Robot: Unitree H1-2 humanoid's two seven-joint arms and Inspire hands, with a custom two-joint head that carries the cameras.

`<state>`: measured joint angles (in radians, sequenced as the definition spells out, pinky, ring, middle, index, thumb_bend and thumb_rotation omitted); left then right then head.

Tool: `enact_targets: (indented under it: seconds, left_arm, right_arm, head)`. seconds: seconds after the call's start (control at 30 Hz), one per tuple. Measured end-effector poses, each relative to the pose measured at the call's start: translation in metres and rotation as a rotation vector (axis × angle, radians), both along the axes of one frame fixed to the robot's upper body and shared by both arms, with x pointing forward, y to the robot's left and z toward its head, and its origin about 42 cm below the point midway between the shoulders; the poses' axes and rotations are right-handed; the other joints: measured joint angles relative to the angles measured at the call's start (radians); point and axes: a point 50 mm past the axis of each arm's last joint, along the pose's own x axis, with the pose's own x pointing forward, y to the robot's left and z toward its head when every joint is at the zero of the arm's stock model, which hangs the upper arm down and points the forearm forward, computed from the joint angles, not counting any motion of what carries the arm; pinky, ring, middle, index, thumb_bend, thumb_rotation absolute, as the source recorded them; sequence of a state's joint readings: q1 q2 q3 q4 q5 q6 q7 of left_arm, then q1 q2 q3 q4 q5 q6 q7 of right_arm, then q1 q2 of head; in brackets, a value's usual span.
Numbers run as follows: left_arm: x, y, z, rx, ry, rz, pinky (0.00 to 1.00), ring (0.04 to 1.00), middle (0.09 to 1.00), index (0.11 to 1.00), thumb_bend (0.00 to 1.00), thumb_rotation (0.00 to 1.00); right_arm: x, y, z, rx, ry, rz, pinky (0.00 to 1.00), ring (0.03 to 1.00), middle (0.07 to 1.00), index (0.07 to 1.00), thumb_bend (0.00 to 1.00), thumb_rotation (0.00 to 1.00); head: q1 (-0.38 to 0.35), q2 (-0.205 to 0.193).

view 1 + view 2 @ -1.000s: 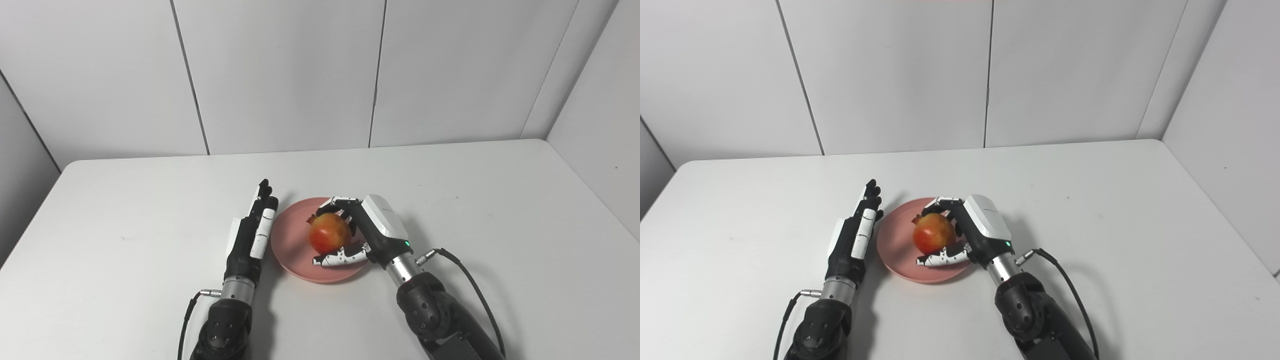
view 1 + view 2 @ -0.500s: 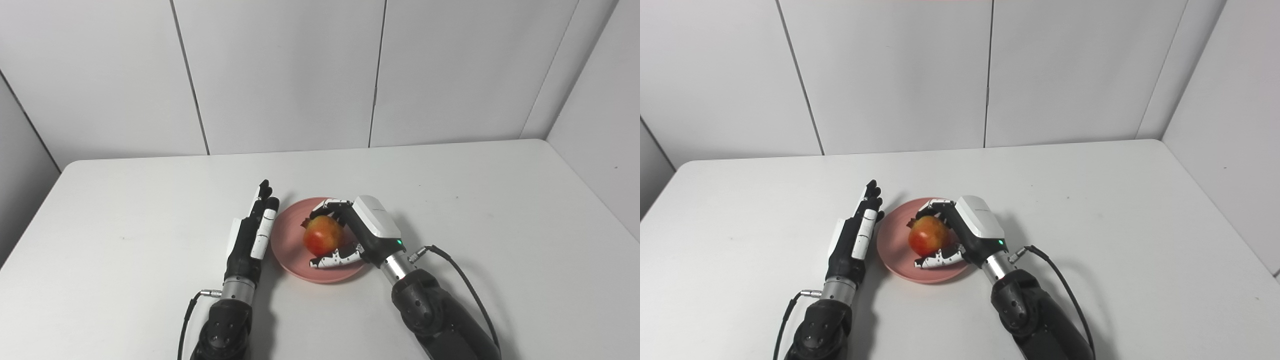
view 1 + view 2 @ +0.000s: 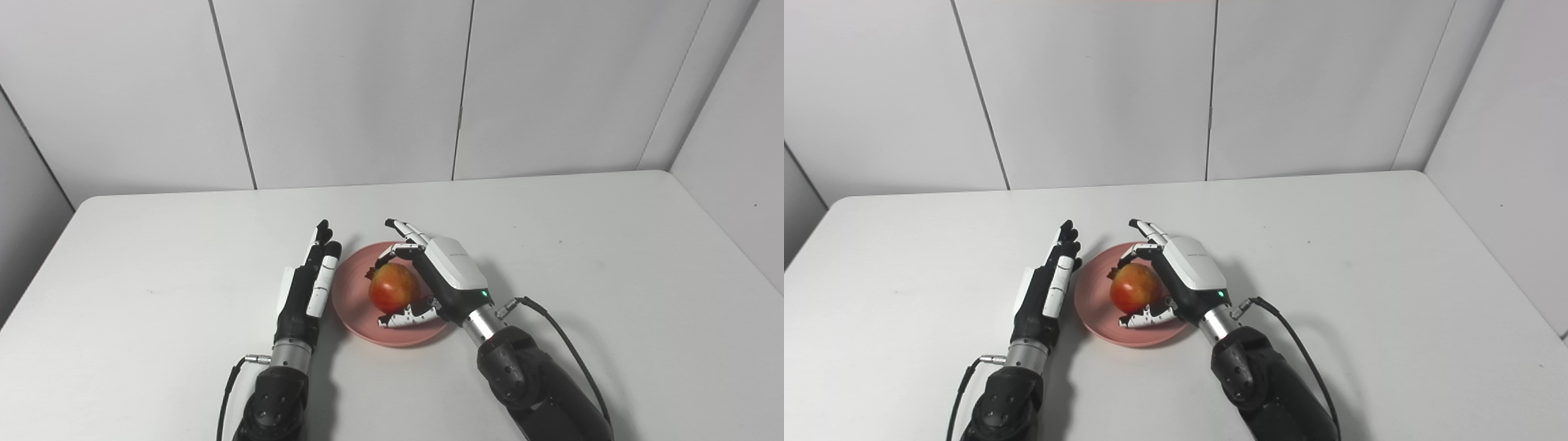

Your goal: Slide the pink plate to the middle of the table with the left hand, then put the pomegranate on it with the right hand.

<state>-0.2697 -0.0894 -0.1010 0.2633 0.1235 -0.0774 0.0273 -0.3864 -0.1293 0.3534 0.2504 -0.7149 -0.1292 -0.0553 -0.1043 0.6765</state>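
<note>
The pink plate (image 3: pixel 350 301) lies near the middle of the white table (image 3: pixel 588 245). The red-yellow pomegranate (image 3: pixel 392 288) rests on the plate. My right hand (image 3: pixel 450 272) is over the plate's right side, right beside the fruit. Some of its fingers (image 3: pixel 401 228) are stretched out past the top of the fruit, but at least one is still curled round it, and its thumb (image 3: pixel 407 317) lies low in front of it, so the hand stands only partly open. My left hand (image 3: pixel 309 285) lies open and flat on its edge along the plate's left rim, holding nothing. The scene shows the same in the right eye view, with the pomegranate (image 3: pixel 1134 286) on the plate.
White wall panels (image 3: pixel 343 92) stand close behind the table's far edge and along its right side. A black cable (image 3: pixel 563 349) loops from my right wrist over the table.
My right hand has carried the pomegranate a little to the left over the plate and only some of its fingers have opened off the fruit. The left hand has not moved.
</note>
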Motion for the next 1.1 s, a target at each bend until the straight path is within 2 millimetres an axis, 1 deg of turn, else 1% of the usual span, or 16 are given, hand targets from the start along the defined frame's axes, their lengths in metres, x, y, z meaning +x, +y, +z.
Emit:
enact_targets:
  seconds: [0.03, 0.07, 0.13, 0.23, 0.5, 0.53, 0.6, 0.7, 0.73, 0.77, 0.8, 0.9, 0.93, 1.03, 1.07, 1.1]
  left_arm:
    - [0.000, 0.000, 0.000, -0.001, 0.000, 0.000, 0.96, 0.990, 1.000, 0.985, 0.71, 1.00]
    - [0.000, 0.000, 0.000, -0.001, 0.000, 0.000, 0.95, 0.988, 0.997, 0.983, 0.71, 1.00]
    - [0.000, 0.000, 0.000, -0.002, 0.000, 0.001, 0.95, 0.985, 0.995, 0.983, 0.71, 1.00]
    - [0.000, 0.000, 0.000, -0.009, 0.002, 0.001, 0.95, 0.987, 0.996, 0.984, 0.72, 1.00]
    - [0.000, 0.001, 0.000, -0.014, 0.004, 0.003, 0.95, 0.985, 0.994, 0.985, 0.72, 1.00]
    - [0.000, 0.001, 0.000, -0.014, 0.004, 0.002, 0.95, 0.984, 0.992, 0.984, 0.72, 1.00]
    - [0.000, 0.001, 0.000, -0.014, 0.004, 0.003, 0.95, 0.983, 0.992, 0.981, 0.72, 1.00]
    - [0.000, 0.001, 0.000, -0.011, 0.004, 0.003, 0.96, 0.986, 0.994, 0.981, 0.73, 1.00]
    - [0.000, 0.001, 0.000, -0.011, 0.004, 0.003, 0.96, 0.983, 0.989, 0.976, 0.73, 1.00]
    - [0.000, 0.001, 0.000, -0.011, 0.004, 0.003, 0.96, 0.982, 0.988, 0.974, 0.73, 1.00]
    - [0.000, 0.001, 0.000, -0.011, 0.004, 0.004, 0.95, 0.978, 0.986, 0.973, 0.73, 1.00]
    - [0.000, 0.001, 0.000, -0.014, 0.004, 0.005, 0.95, 0.979, 0.986, 0.972, 0.74, 1.00]
    - [0.000, 0.001, 0.000, -0.014, 0.004, 0.005, 0.94, 0.978, 0.985, 0.972, 0.74, 1.00]
    - [0.000, 0.001, 0.000, -0.013, 0.004, 0.008, 0.93, 0.971, 0.978, 0.967, 0.74, 1.00]
    - [0.000, 0.002, 0.000, -0.013, 0.004, 0.009, 0.93, 0.969, 0.977, 0.966, 0.74, 1.00]
    - [0.000, 0.002, 0.000, -0.013, 0.004, 0.010, 0.93, 0.968, 0.976, 0.963, 0.74, 1.00]
  right_arm:
    - [0.000, 0.000, 0.001, -0.008, 0.001, -0.002, 0.95, 0.975, 0.959, 0.499, 0.51, 0.17]
    - [0.000, 0.000, 0.002, -0.016, 0.001, -0.005, 0.96, 0.980, 0.965, 0.620, 0.58, 0.32]
    - [-0.001, 0.000, 0.003, -0.036, 0.001, -0.002, 0.98, 0.993, 0.979, 0.739, 0.64, 0.47]
    - [-0.004, -0.004, 0.001, -0.060, 0.017, 0.005, 1.00, 1.000, 0.997, 0.813, 0.67, 0.57]
    - [-0.012, -0.012, 0.007, -0.058, 0.019, 0.021, 1.00, 1.000, 1.000, 0.921, 0.70, 0.65]
    - [-0.013, -0.013, 0.007, -0.043, 0.023, 0.021, 1.00, 1.000, 1.000, 0.949, 0.70, 0.70]
    - [-0.015, -0.016, 0.009, -0.015, 0.027, 0.018, 1.00, 1.000, 1.000, 0.984, 0.72, 0.75]
    - [-0.016, -0.021, 0.009, 0.024, 0.040, 0.009, 0.98, 1.000, 1.000, 0.998, 0.75, 0.81]
    - [-0.017, -0.022, 0.009, 0.039, 0.042, 0.007, 0.95, 1.000, 1.000, 1.000, 0.75, 0.81]
    - [-0.018, -0.024, 0.010, 0.057, 0.044, 0.003, 0.94, 1.000, 1.000, 1.000, 0.76, 0.81]
    - [-0.018, -0.025, 0.011, 0.075, 0.043, 0.000, 0.93, 1.000, 1.000, 1.000, 0.76, 0.83]
    - [-0.019, -0.028, 0.014, 0.103, 0.027, -0.007, 0.90, 1.000, 1.000, 1.000, 0.77, 0.83]
    - [-0.019, -0.030, 0.015, 0.116, 0.019, -0.012, 0.90, 1.000, 1.000, 1.000, 0.77, 0.84]
    - [-0.019, -0.033, 0.016, 0.142, -0.001, -0.017, 0.98, 1.000, 1.000, 1.000, 0.76, 0.84]
    - [-0.020, -0.034, 0.016, 0.149, -0.007, -0.019, 0.99, 1.000, 1.000, 1.000, 0.76, 0.84]
    - [-0.021, -0.035, 0.016, 0.160, -0.009, -0.018, 1.00, 1.000, 1.000, 1.000, 0.77, 0.88]
  head:
    - [0.000, 0.000]
    - [0.000, 0.000]
    - [-0.002, 0.003]
    - [-0.002, 0.003]
    - [-0.002, 0.003]
    - [-0.003, 0.005]
    - [-0.006, 0.005]
    - [-0.006, 0.005]
    - [-0.006, 0.005]
    - [-0.006, 0.005]
    - [-0.008, 0.009]
    - [-0.008, 0.009]
    - [-0.008, 0.009]
    - [-0.009, 0.009]
    - [-0.009, 0.009]
    - [-0.006, 0.012]
